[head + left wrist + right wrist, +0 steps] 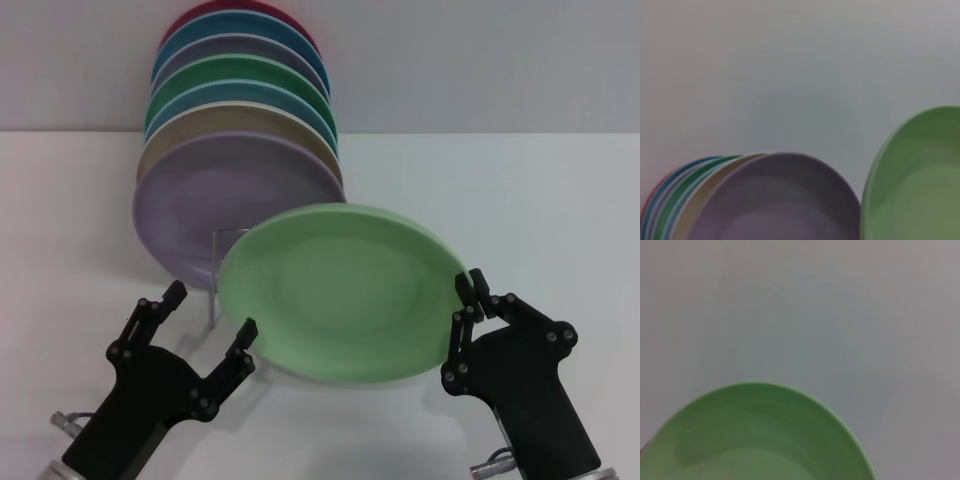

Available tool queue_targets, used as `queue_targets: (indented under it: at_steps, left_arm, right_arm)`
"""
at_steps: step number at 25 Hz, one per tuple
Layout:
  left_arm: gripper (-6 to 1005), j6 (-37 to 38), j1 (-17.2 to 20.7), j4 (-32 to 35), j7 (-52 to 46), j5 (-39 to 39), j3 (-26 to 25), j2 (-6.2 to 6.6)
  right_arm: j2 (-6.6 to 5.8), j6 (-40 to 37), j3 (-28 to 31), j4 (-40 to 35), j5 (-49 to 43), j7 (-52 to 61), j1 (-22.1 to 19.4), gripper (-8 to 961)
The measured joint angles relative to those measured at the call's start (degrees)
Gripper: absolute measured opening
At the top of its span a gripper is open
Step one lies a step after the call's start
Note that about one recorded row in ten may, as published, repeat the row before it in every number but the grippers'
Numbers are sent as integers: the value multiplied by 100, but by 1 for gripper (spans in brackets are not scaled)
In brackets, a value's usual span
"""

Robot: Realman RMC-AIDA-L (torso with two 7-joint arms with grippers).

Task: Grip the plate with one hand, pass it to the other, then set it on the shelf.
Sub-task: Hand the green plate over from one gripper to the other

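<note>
- A white table (pixel 560 200) spreads across the scene, with a pale grey wall behind it.
- A row of plates (pixel 240 120) stands on edge on the table, behind the pale green plate and toward the robot's left. From the back the colours run dark red, blue, grey-lavender, darker green, blue and tan, with a lavender plate (pixel 225 205) at the front. The left wrist view shows the same row (pixel 740 200) beside the pale green plate (pixel 915 185).
- The pale green plate (pixel 340 290) is lifted clear of the table, tilted with its hollow face toward the camera, in front of the lavender plate and overlapping its lower edge. The right wrist view shows its rim (pixel 755 435) from close up.
- The right gripper (pixel 471 296) is at the pale green plate's right edge, its fingers pinched narrowly on the rim.
- The left gripper (pixel 212 315) is at the pale green plate's left edge, fingers spread wide. One fingertip (pixel 247 331) is right at the rim; whether it touches cannot be told.
- The shelf (pixel 226 240), a thin silver wire rack, shows just behind the pale green plate's upper left edge, in front of the lavender plate.
</note>
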Motion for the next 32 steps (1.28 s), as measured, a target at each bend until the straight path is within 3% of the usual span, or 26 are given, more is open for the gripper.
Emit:
queue_targets:
  at_steps: [19, 32]
  left_arm:
    - [859, -449, -290, -192, -193, -41, -182, 9]
    - [552, -450, -290, -165, -201, -44, -212, 14]
  right_arm:
    - [-1, 48, -25, 0, -14, -145, -3, 19]
    - [-9, 46, -25, 0, -25, -145, 3, 18]
